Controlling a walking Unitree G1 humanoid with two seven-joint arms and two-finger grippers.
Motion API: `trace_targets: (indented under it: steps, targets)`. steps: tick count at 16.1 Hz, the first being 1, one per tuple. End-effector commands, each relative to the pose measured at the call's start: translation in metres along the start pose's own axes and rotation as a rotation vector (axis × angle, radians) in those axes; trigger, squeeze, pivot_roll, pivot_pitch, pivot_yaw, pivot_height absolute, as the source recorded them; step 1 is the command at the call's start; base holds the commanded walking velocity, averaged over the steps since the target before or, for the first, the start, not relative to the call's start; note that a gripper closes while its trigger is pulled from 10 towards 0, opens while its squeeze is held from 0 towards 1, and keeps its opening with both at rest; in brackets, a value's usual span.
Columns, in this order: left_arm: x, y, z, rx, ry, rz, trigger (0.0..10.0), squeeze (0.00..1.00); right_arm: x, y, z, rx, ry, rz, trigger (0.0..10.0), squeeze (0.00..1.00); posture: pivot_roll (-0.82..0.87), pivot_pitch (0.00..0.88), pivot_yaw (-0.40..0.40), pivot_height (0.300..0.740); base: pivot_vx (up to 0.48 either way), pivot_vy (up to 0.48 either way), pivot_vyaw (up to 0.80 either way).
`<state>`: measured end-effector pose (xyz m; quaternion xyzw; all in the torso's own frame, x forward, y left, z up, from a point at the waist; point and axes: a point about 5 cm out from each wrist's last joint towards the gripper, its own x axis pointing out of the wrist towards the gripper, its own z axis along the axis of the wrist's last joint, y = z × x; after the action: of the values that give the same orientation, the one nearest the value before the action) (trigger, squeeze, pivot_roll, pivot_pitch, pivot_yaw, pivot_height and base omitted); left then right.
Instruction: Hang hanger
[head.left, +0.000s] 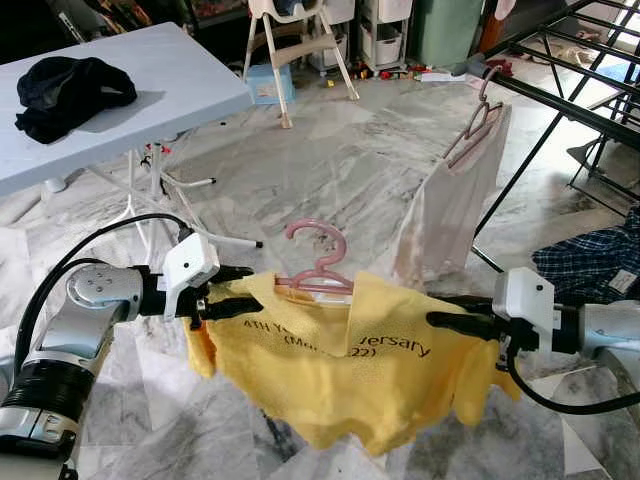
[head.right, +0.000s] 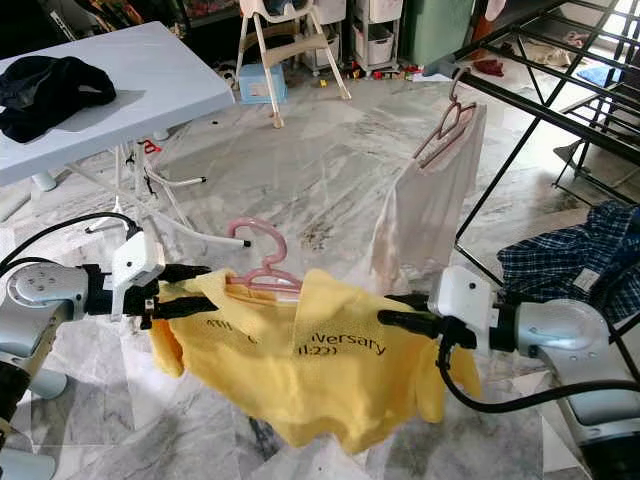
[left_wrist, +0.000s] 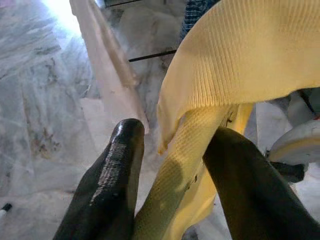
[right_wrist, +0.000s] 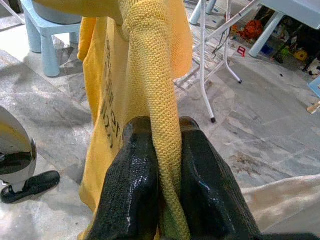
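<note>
A yellow T-shirt (head.left: 340, 370) with dark print hangs on a pink hanger (head.left: 322, 255) whose hook stands up at the collar. It hangs between both arms above the marble floor. My left gripper (head.left: 240, 290) is open around the shirt's left shoulder, and yellow knit runs between its fingers (left_wrist: 120, 165). At the other shoulder my right gripper (head.left: 440, 320) is shut tight on a bunched fold of the shirt (right_wrist: 160, 100). The black drying rack (head.left: 570, 100) stands to the far right, carrying a white garment (head.left: 445, 210) on another pink hanger (head.left: 478, 125).
A light blue folding table (head.left: 170, 70) with a black cloth (head.left: 70, 92) stands at the far left. A white high chair (head.left: 290, 50) and storage boxes are at the back. A plaid shirt (head.left: 590, 262) hangs low at the right, under the rack.
</note>
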<state>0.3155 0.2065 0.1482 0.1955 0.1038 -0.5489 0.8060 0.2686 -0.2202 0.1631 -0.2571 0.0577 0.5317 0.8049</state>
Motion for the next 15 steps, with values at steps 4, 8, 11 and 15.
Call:
trace_targets:
  steps: [4,8,11,15]
  targets:
    - [-0.003,-0.003,0.001,-0.021,-0.013,-0.023,0.0,0.0,0.0,-0.002,0.008,-0.02,-0.037,-0.007,10.0,0.0,-0.13,0.097,0.09,0.74,0.0,0.0,0.0]
    - [-0.004,-0.005,0.0,-0.031,-0.01,-0.043,0.0,0.0,0.001,-0.003,0.007,-0.018,-0.039,-0.013,10.0,0.0,-0.13,0.097,0.091,0.74,0.0,0.0,0.0]
    - [-0.004,-0.007,0.0,-0.035,-0.003,-0.055,0.0,0.0,0.002,-0.003,0.007,-0.017,-0.041,-0.016,10.0,0.0,-0.13,0.095,0.089,0.74,0.0,0.0,0.0]
    - [-0.005,-0.011,-0.005,-0.037,0.033,-0.086,0.0,0.0,0.001,-0.006,0.008,-0.019,-0.041,-0.038,10.0,0.0,-0.13,0.092,0.089,0.74,0.0,0.0,0.0]
